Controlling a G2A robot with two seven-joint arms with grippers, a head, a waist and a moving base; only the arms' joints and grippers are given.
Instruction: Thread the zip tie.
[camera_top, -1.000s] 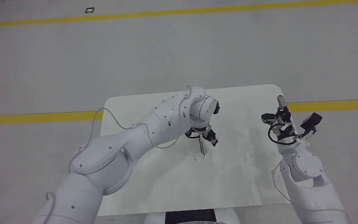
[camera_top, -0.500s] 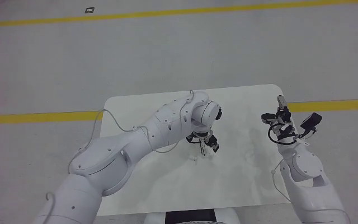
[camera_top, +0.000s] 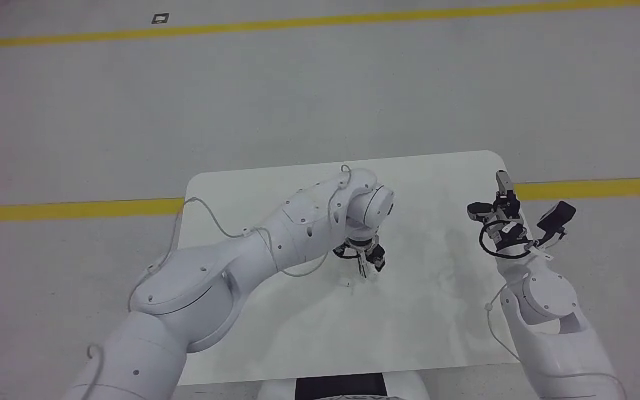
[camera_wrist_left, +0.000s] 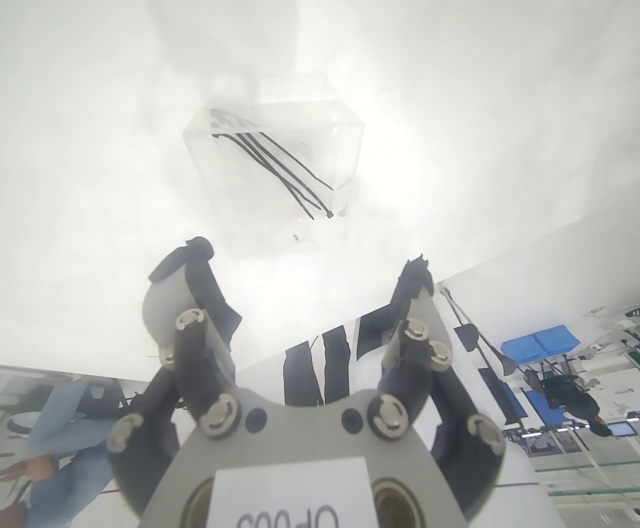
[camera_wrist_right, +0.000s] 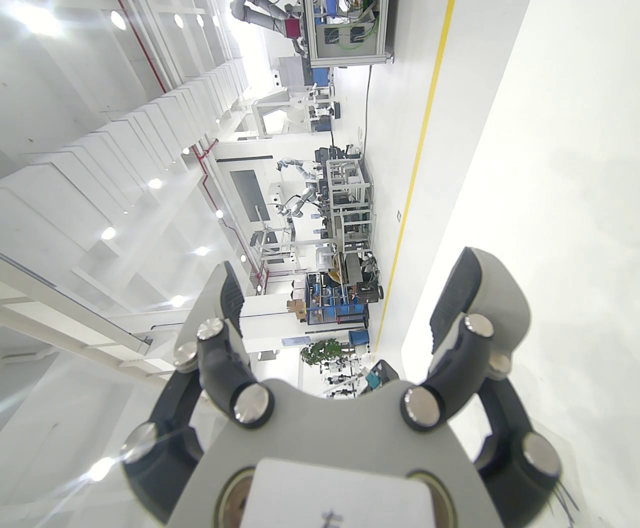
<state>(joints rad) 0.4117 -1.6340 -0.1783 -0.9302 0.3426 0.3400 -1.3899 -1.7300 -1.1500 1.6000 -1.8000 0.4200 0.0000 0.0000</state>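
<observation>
Zip ties (camera_wrist_left: 300, 192): loose in box (camera_wrist_left: 347, 150), table (camera_top: 440, 320) centre; none threaded. Left gripper (camera_wrist_left: 305, 260) over box, right gripper (camera_wrist_right: 350, 285) at right edge: fingers apart, empty.

This is looking like a large robotics lab in an industrial hall. In the top view, yellow lines (camera_top: 300, 20) are running over the pale floor (camera_top: 300, 100) along the upper edge and across the middle of the frame, beside a white table (camera_top: 440, 190). In the right wrist view, another yellow stripe (camera_wrist_right: 415, 165) is stretching toward metal equipment racks (camera_wrist_right: 347, 190), other white robot arms (camera_wrist_right: 302, 192) are standing there, and ceiling lights (camera_wrist_right: 107, 232) are glowing overhead. Blue bins (camera_wrist_left: 540, 342) are sitting in the left wrist view's background.
</observation>
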